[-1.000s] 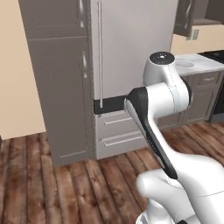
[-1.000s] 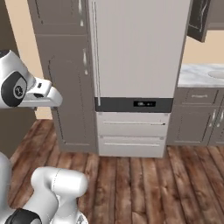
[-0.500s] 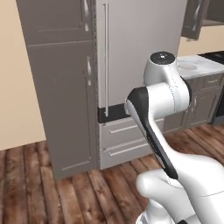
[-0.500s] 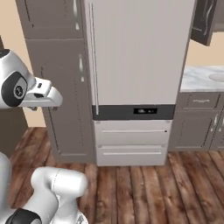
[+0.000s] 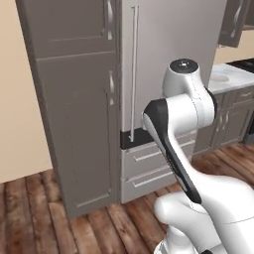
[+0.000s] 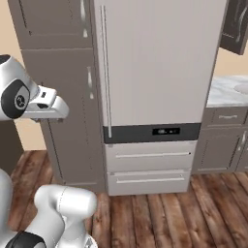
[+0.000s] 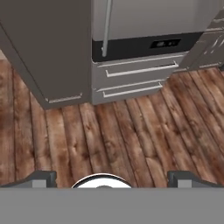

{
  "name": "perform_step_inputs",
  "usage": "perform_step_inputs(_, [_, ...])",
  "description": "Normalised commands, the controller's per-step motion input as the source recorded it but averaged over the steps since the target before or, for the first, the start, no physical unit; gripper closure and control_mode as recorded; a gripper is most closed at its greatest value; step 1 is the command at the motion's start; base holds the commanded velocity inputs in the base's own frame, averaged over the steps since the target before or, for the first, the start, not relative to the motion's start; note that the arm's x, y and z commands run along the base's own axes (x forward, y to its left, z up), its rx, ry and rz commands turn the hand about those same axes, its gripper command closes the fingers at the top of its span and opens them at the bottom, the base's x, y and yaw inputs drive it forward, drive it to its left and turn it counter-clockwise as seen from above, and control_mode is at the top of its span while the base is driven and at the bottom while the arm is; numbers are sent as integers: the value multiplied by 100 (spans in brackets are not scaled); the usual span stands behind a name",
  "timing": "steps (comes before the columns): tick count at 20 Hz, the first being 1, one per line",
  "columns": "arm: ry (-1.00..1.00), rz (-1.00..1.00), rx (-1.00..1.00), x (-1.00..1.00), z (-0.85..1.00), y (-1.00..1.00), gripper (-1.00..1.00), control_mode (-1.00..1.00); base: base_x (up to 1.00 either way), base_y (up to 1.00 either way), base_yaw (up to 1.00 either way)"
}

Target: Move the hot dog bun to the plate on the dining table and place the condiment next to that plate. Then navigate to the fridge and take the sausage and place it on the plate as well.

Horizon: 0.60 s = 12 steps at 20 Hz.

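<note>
Grey-fronted fridge (image 6: pixel 157 72) straight ahead on the wood floor (image 7: pixel 131 135): shut, long vertical handle (image 6: pixel 105 72) down its left edge, black display band above two drawers (image 6: pixel 150 167). Tall grey cabinet (image 5: pixel 79 109) touching its left side. Gripper (image 7: pixel 111 179) spread wide, empty, above the planks.

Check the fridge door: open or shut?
Shut. The fridge door sits flush with the cabinet beside it, no gap, handle untouched.

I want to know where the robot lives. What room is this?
It looks like a kitchen. There is a tall grey fridge with drawers under it, grey cupboards beside it, and a marble counter to the right, over a wooden floor.
</note>
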Motion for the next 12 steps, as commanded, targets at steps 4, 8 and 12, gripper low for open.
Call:
perform_step_inputs(4, [0,0,0,0,0,0,-100,100,47,37,-17])
perform_step_inputs(8, [0,0,0,0,0,0,-100,100,39,34,-19])
perform_step_inputs(12, [0,0,0,0,0,0,-100,100,38,37,-19])
